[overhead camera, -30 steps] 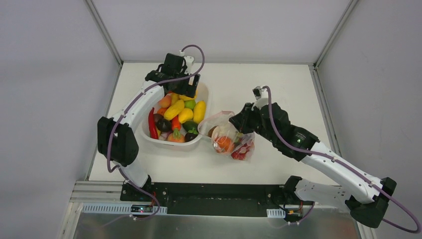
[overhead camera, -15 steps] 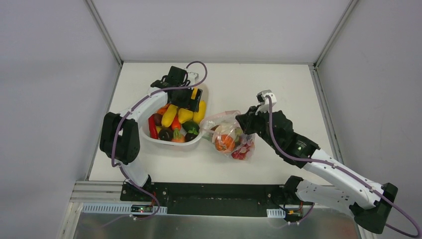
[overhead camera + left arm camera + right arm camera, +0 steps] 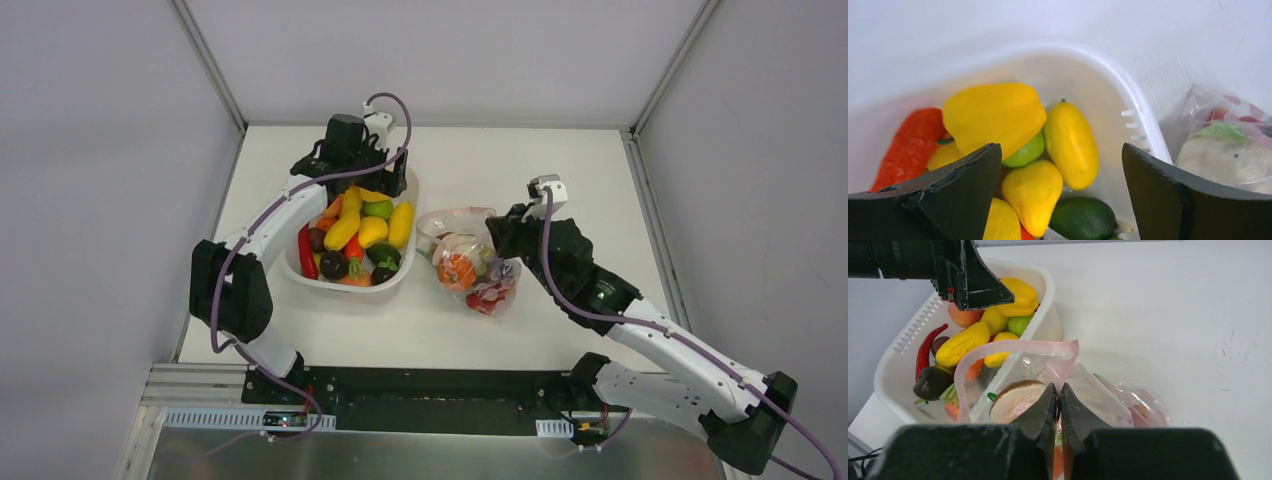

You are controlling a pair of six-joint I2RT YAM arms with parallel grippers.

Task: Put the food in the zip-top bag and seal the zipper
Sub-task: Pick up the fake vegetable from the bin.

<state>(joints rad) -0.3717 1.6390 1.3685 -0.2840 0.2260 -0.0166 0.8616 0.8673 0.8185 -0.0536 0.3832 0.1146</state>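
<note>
The food [image 3: 350,235] lies heaped in a white tub [image 3: 296,272]: yellow, green, red, orange and dark pieces. My left gripper [image 3: 365,188] hangs open over the tub's far end, and between its fingers [image 3: 1060,150] I see yellow pieces [image 3: 1070,142] below, none held. The zip-top bag [image 3: 472,272] lies right of the tub with an orange piece [image 3: 458,270] and red bits inside. Its pink zipper [image 3: 1013,344] gapes in a loop. My right gripper [image 3: 1058,390] is shut on the bag's mouth edge, next to a brown-capped piece [image 3: 1015,399] inside the bag.
The tub's slotted rim [image 3: 1143,130] stands close to the bag's left side. Grey walls with metal frame posts [image 3: 210,70] enclose the white table [image 3: 560,180] at the back and sides. The arm bases sit along the near edge.
The left gripper dipped into the tub and rose back over its far end, still open and empty. The right gripper drew the bag's mouth a little to the right.
</note>
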